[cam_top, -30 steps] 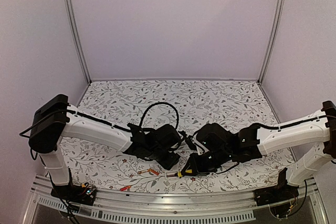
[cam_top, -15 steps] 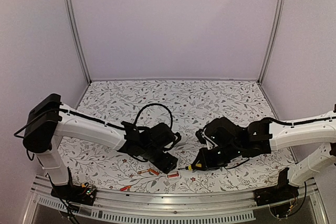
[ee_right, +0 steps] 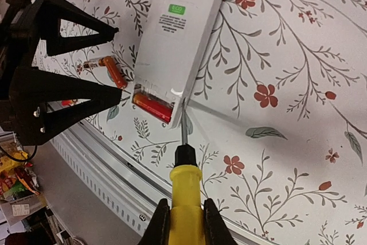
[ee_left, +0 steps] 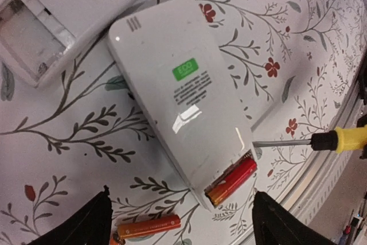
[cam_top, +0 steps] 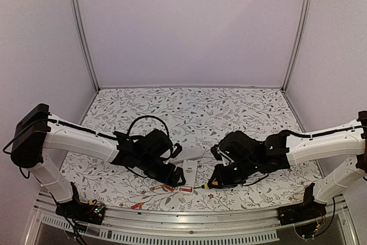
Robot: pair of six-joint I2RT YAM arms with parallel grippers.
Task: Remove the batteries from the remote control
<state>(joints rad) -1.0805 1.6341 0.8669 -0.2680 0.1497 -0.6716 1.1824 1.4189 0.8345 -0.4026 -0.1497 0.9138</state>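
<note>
My right gripper (ee_right: 184,229) is clamped on the yellow handle of a screwdriver (ee_right: 184,190). The screwdriver's tip touches the open end of the remote (ee_right: 179,38). The white remote lies back-up on the flowered cloth (ee_right: 287,142), near the table's front edge. One red battery (ee_right: 152,106) sits in the open compartment at that end. A loose battery (ee_right: 111,70) lies on the cloth just beside the remote. My left gripper (ee_left: 180,193) hovers over the remote, fingers (ee_left: 86,225) wide apart, holding nothing. A white piece (ee_left: 31,32) with a square recess lies at the remote's far end.
</note>
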